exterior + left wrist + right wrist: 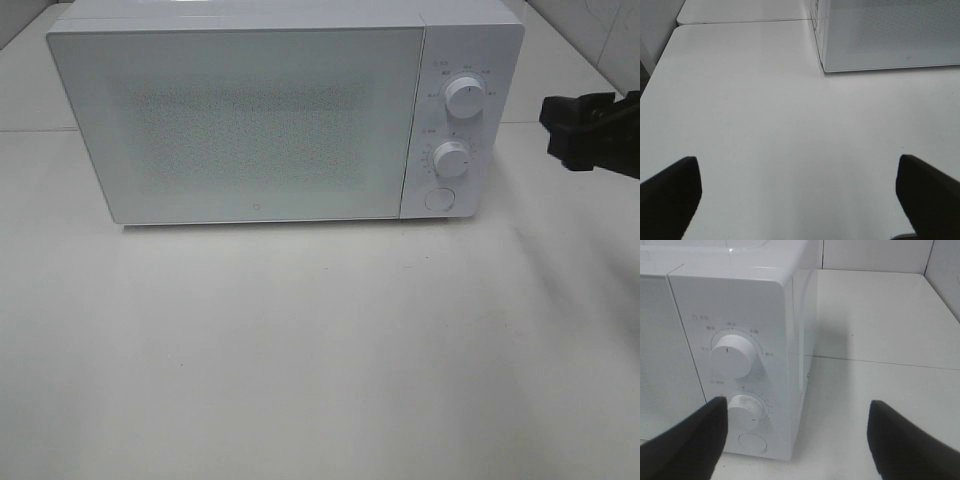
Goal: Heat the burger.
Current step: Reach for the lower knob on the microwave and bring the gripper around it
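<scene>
Right claw point(797, 407) is open, its two black fingers point(685, 445) spread wide with nothing between them. Just ahead of it stands the one boxy white microwave oven point(250, 15), and the nearest part is the control strip. That strip carries two round white plastic dials, an upper dial point(466, 96) and a lower dial point(451, 160), with one round white push button point(438, 198) under them. The lower dial sits close beside one finger, not touching it. Beyond the strip is the speckled grey-white door point(240, 120), which is shut. Left claw point(797, 162) is likewise open and empty above the plain white tabletop point(300, 350), with the oven's front corner well ahead of it. That makes two claws, one oven, two dials and one button. Only the high camera takes in the whole oven front, and it catches the right claw alone, off the dial side. The right wrist camera shows the small printed marks around the dials and the oven's side wall. The left wrist camera shows the small logo low on the door and a seam in the tabletop. Where the burger is cannot be told, as it appears in none of the three views.
</scene>
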`<action>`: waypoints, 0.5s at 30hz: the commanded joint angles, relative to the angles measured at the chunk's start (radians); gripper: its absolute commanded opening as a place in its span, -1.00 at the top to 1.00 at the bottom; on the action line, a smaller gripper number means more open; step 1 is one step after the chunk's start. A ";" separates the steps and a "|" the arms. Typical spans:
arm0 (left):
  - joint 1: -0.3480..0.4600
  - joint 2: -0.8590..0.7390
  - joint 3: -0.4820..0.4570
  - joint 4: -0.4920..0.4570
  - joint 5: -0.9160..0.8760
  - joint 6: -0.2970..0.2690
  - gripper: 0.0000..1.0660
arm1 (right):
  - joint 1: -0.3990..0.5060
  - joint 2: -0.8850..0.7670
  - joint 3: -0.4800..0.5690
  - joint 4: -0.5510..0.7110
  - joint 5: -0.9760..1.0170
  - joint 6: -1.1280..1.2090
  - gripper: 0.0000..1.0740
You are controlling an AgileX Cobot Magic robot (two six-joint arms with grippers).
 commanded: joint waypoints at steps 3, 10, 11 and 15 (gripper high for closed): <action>0.002 -0.003 0.000 -0.007 -0.015 0.002 -0.84 | 0.091 0.074 0.001 0.200 -0.136 -0.200 -0.37; 0.002 -0.003 0.000 -0.007 -0.015 0.002 -0.84 | 0.213 0.156 0.001 0.423 -0.285 -0.363 -0.38; 0.002 -0.003 0.000 -0.007 -0.015 0.002 -0.84 | 0.265 0.190 0.001 0.497 -0.344 -0.408 -0.42; 0.002 -0.003 0.000 -0.007 -0.015 0.002 -0.84 | 0.371 0.257 -0.002 0.647 -0.471 -0.473 -0.44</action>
